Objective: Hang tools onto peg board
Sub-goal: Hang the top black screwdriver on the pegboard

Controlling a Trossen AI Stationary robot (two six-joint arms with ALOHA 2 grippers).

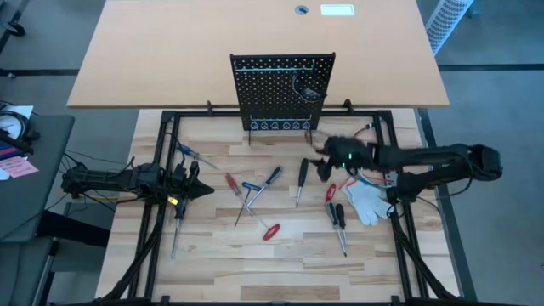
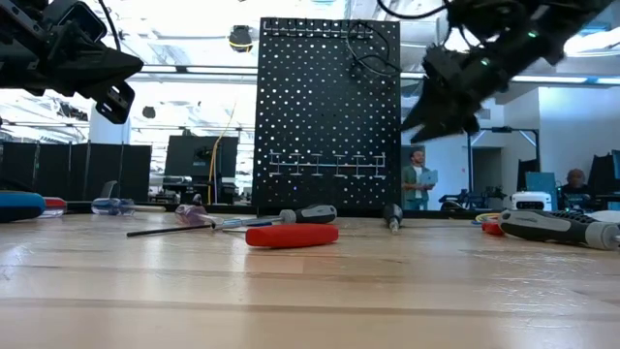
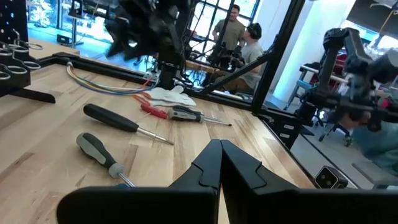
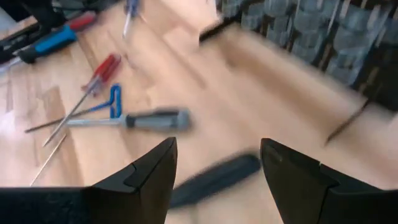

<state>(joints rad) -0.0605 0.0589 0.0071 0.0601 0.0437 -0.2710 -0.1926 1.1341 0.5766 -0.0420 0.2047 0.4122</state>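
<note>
The right gripper [image 1: 325, 163] hangs spread and empty just above the black-handled screwdriver [image 1: 301, 179], which lies flat on the surface [image 1: 255, 263] near the upright peg board [image 1: 280, 89]. It looks to be lining up a pick: descend, straddle the handle, pinch. The left gripper [image 1: 197, 190] waits pressed together at the surface's left.
</note>
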